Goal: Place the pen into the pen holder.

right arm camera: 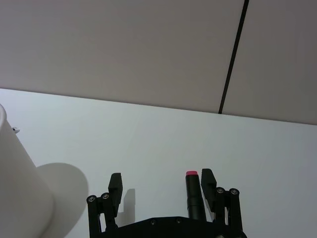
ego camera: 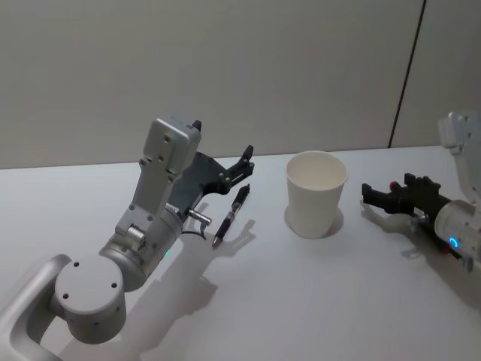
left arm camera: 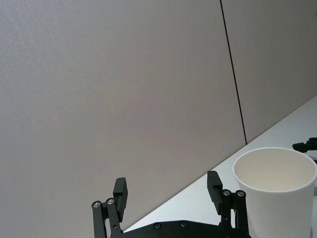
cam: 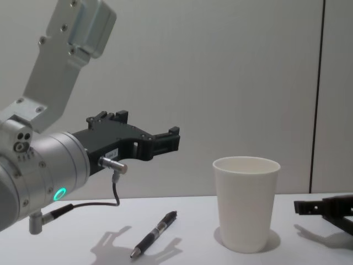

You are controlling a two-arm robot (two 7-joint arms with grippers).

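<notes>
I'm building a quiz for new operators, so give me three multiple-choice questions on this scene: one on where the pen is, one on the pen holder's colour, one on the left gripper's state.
1. Where is the pen relative to the pen holder?
A. Inside it
B. On the table, to its left as the robot sees it
C. Across its rim

2. What colour is the pen holder?
A. White
B. Blue
C. Red

3. How do the left gripper jaws stand?
A. Shut on the pen
B. Shut on the holder's rim
C. Open and empty

Answers: 1 B, the pen lies flat beside the holder; 2 A, its wall is plain white; 3 C, the jaws stand apart with nothing between. The right gripper is moving on the holder's right.
</notes>
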